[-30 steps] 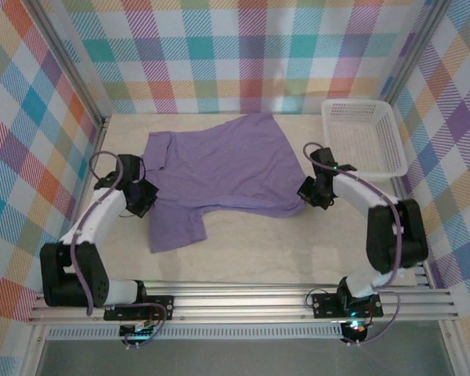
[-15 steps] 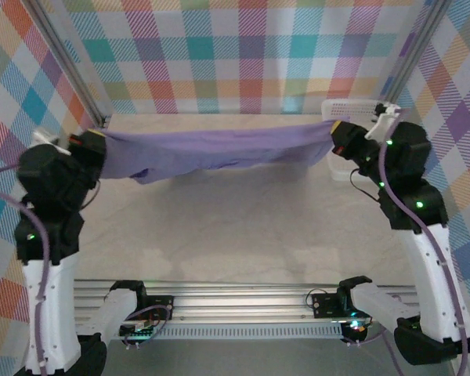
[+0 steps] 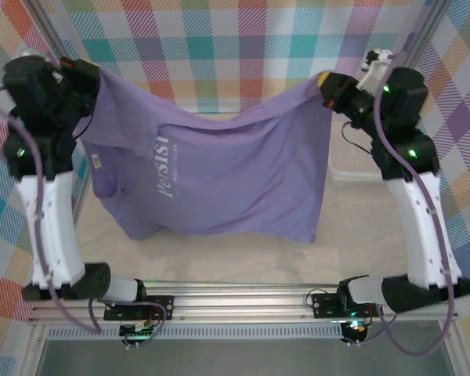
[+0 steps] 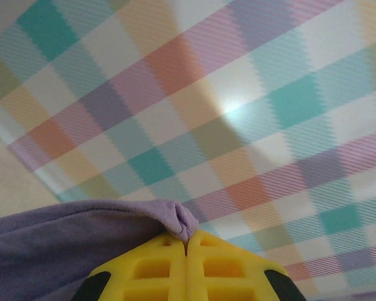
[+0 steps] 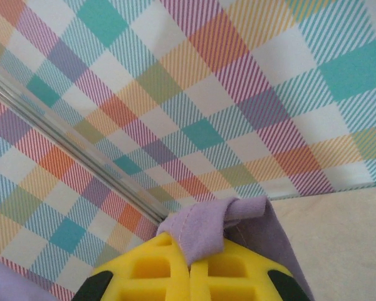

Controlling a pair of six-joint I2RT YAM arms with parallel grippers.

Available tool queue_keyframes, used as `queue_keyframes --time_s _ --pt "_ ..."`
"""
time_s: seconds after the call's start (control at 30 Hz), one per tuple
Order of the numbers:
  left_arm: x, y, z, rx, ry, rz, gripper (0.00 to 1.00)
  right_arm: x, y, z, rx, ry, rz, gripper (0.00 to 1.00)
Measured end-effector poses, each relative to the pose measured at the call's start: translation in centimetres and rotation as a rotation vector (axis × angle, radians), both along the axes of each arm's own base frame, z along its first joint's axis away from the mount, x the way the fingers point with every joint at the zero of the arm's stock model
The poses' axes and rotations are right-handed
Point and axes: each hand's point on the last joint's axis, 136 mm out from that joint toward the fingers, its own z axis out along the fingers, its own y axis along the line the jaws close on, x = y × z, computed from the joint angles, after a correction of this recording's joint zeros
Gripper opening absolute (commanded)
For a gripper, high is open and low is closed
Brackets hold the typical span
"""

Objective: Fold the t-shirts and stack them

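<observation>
The lavender t-shirt point(image 3: 219, 172) hangs spread in the air between both raised arms, well above the table, with its lower hem near the front rail. White lettering runs down its left part. My left gripper point(image 3: 90, 74) is shut on the upper left corner and my right gripper point(image 3: 329, 84) on the upper right corner. In the left wrist view the yellow fingers point(image 4: 150, 269) meet at the gripper's tip point(image 4: 187, 239), pinching a purple fold point(image 4: 175, 219). In the right wrist view a hemmed fold point(image 5: 207, 232) is clamped in the closed gripper point(image 5: 189, 266).
The white lattice basket point(image 3: 356, 160) stands at the back right, partly behind the right arm and the shirt. Plaid walls enclose the cell on three sides. An aluminium rail point(image 3: 243, 301) runs along the near edge. The marble tabletop point(image 3: 352, 235) shows below the shirt.
Both arms have risen higher. The shirt, stretched taut and low half a second ago, now hangs open as a full sheet facing the camera.
</observation>
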Motion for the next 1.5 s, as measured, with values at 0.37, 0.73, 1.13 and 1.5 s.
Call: queue_keyframes --time_s 0.37,0.73,1.13,1.5 --pt "17.5 2.8 -13.7 -0.176 0.241 -0.095 0.00 15.7 2.5 -7.0 0.028 0.158 0.067 0.00" --pt "11.7 2.4 4.4 -0.207 -0.213 -0.183 0.00 12.4 -3.4 6.6 0.079 -0.151 -0.026 0.00" --pt "0.5 -4.0 -18.3 -0.265 0.246 -0.266 0.00 5.6 -4.1 -13.3 0.068 0.256 -0.046 0.00" --pt "-7.9 -6.0 -45.7 -0.293 0.951 -0.260 0.00 -1.2 -5.2 -41.6 -0.011 0.958 -0.116 0.00"
